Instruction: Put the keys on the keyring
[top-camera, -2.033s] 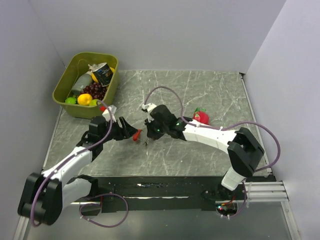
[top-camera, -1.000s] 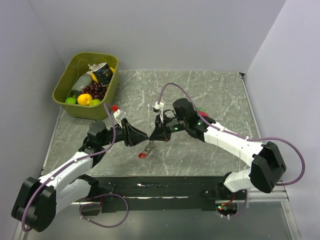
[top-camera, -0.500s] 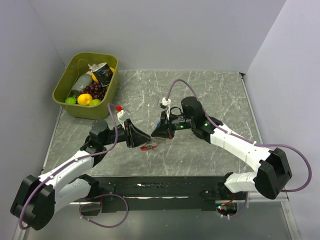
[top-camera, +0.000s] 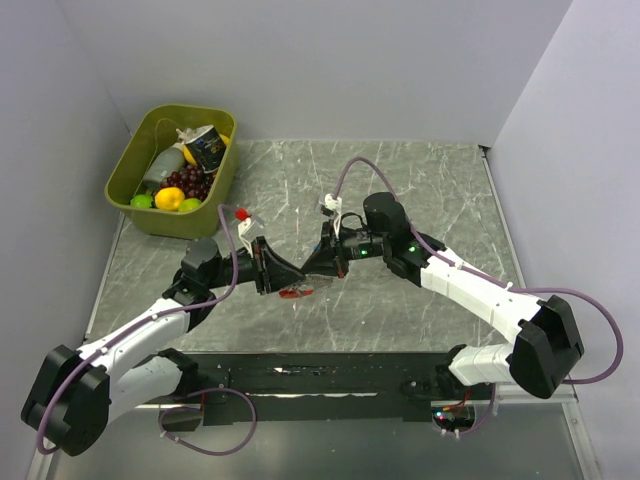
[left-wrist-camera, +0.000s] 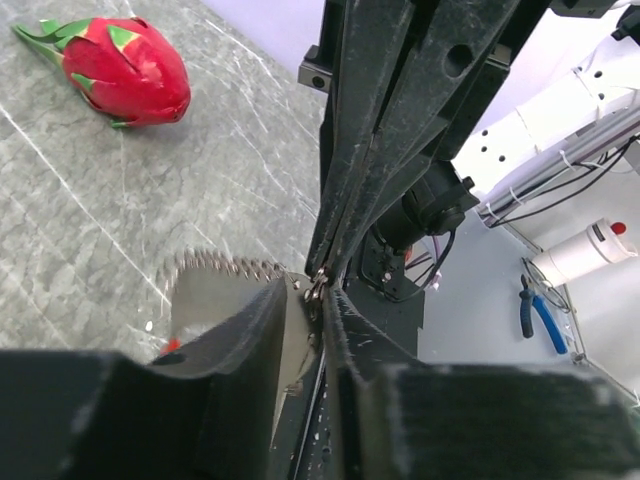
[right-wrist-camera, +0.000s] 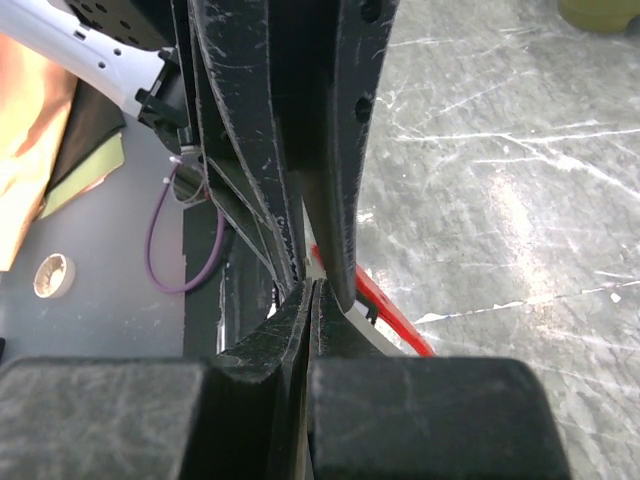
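Note:
The keyring's red clip (top-camera: 296, 293) hangs well above the table, under the two meeting grippers. In the right wrist view the red clip (right-wrist-camera: 396, 316) shows beyond the tips. My right gripper (top-camera: 310, 271) (right-wrist-camera: 312, 290) is shut on the keyring's silvery links. My left gripper (top-camera: 288, 279) (left-wrist-camera: 318, 293) faces it tip to tip, its jaws pinched to a narrow slit on small metal links (left-wrist-camera: 316, 286). The right gripper's fingers (left-wrist-camera: 372, 150) reach down to that spot. A flat silvery piece with a toothed edge (left-wrist-camera: 215, 292) lies beside the left finger. I cannot make out the keys.
An olive basket (top-camera: 124, 166) with fruit and a can stands at the back left. A red dragon fruit toy (left-wrist-camera: 126, 70) lies on the marble table behind the right arm. Purple cables loop off both wrists.
The right gripper lifted the keyring off the table. The left gripper came up to it and closed on the links; the red clip rose between them.

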